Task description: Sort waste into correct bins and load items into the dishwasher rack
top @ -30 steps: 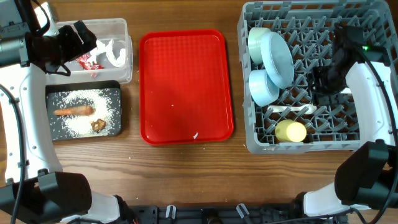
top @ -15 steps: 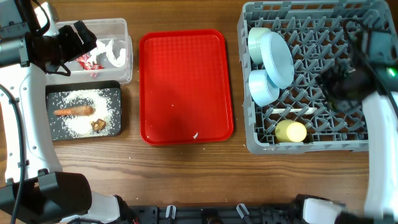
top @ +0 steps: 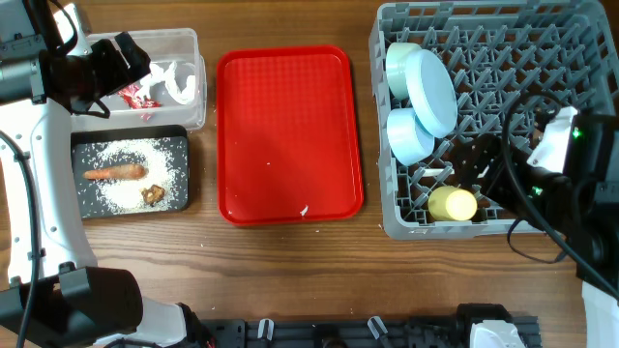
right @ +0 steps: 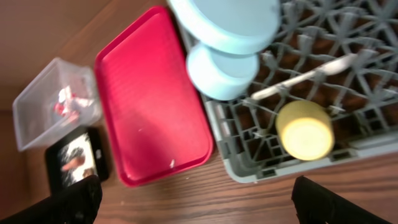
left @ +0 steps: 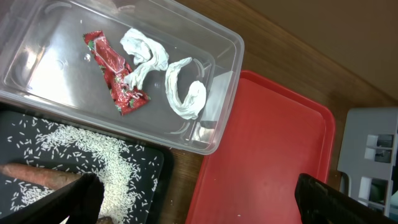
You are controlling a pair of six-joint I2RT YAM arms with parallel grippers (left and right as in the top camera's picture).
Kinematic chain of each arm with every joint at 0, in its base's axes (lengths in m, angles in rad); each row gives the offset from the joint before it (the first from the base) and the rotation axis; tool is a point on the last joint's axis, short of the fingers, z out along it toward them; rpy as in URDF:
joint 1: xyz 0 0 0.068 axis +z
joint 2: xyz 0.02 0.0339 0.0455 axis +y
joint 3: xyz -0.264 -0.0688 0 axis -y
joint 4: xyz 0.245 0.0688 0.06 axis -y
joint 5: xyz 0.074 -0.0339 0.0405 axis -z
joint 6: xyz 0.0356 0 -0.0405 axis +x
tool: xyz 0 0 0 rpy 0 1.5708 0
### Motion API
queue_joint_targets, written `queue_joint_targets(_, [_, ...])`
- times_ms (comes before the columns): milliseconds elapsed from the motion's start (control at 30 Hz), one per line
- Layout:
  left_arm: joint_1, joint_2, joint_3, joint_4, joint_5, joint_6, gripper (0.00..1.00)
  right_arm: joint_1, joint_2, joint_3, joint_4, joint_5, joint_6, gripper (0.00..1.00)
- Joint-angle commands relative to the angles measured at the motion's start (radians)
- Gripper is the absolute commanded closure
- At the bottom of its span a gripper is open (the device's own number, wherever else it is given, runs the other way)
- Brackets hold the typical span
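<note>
Waste, sorted: red-and-white wrapper (left: 115, 81) and two twists of crumpled white paper (left: 180, 87) lie in the clear tub (top: 193, 58) at the far left of the table (top: 290, 280). The wrapper's print is too small to read. Just in front of the tub, the black tray (top: 82, 203) holds a spread of white rice grains (top: 135, 155), the carrot-like piece (top: 114, 173) lying across them, and the small brown lump (top: 153, 194) near its front right corner. Red serving tray (top: 290, 97), centre of the table between bins and rack, flat, carries only a few white specks. Dishwasher rack (top: 416, 229), grey, on the right: pale blue plate (top: 432, 89) standing on edge in the left-hand pegs, one bowl (top: 398, 63) behind it and a second bowl (top: 408, 135) in front, both tipped on their sides. White spoon (right: 305, 77) lies across the grid, and the yellow cup (top: 453, 204) rests on its side near the front wall. Left gripper (left: 205, 205) hangs over the tub and black tray, fingers spread wide, nothing between them. Right gripper (right: 199, 202) hangs above the rack's front part near the cup, fingers likewise wide apart and holding nothing. Its arm and cabling cover the rack's front right corner in the overhead view.
</note>
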Motion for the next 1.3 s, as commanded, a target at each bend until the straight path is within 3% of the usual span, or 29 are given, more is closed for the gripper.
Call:
queue_joint_targets(0, [0.004,0.005,0.005,0.002,0.001,-0.009,0.0,0.006,-0.007,0.013,-0.011,0.103,-0.081,0.0])
queue_joint_targets(133, [0.004,0.005,0.005,0.002,0.001,-0.009,0.0,0.006,-0.006,-0.012,0.08,0.22,-0.18,0.0])
queue_joint_targets(267, [0.004,0.005,0.005,0.002,0.001,-0.009,0.0,0.004,-0.06,-0.116,0.291,0.191,-0.305,0.0])
queue_joint_targets(500, [0.004,0.005,0.005,0.002,0.001,-0.009,0.0,0.004,-0.33,-0.56,0.79,0.104,-0.378,0.0])
queue_joint_targets(700, [0.004,0.005,0.005,0.002,0.001,-0.009,0.0,0.004,-0.588,-0.925,1.078,0.09,-0.377,0.0])
queue_joint_targets(1000, [0.004,0.005,0.005,0.002,0.001,-0.009,0.0,0.004,-0.898,-1.293,1.258,0.09,-0.375,0.0])
queue_joint_targets(1267, [0.004,0.005,0.005,0.002,0.001,-0.009,0.0,0.005,-1.022,-1.442,1.379,0.095,-0.376,0.0])
